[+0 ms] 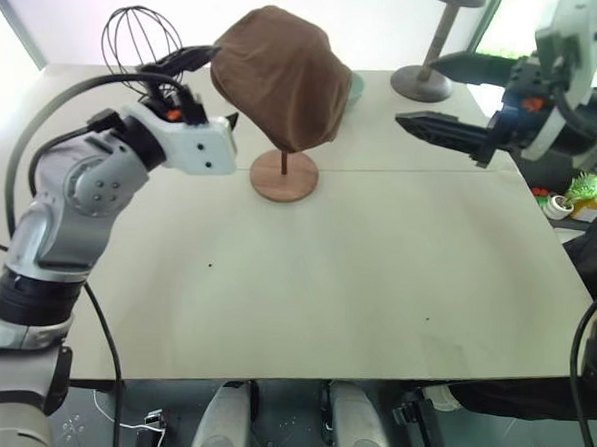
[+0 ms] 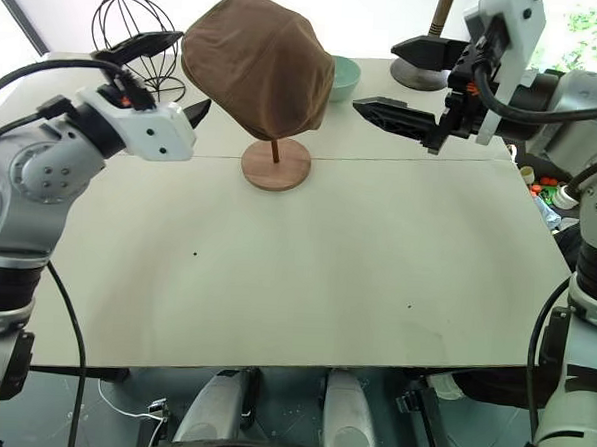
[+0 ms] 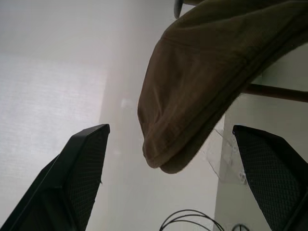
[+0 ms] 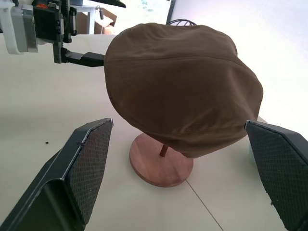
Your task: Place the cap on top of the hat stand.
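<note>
1. The cap [image 2: 259,63] sits draped over the top of the hat stand [image 2: 275,165], hiding the stand's disc; only the thin rod and the round wooden base show beneath it.
2. The cap hangs lopsided, with 1 side drooping lower toward my right.
3. My left gripper [image 2: 164,74] has its 2 black fingers spread wide, 1 above the other in the head views, just beside the cap's left edge and not touching it.
4. In my left wrist view the cap's brim hangs in the gap between my fingers [image 3: 79,168], clear of both.
5. My right gripper [image 2: 411,81] also stands spread, its 2 fingers pointing toward the cap from the right, apart from the fabric.
6. In my right wrist view the cap and the stand's base lie between my 2 fingers [image 4: 89,168], with no contact.
7. The stand rests on the pale table [image 2: 325,285], toward its far side.
8. Behind the cap stand a black wire head form [image 2: 129,24], a pale green bowl [image 2: 344,78] and a grey stand [image 1: 426,80].
</note>
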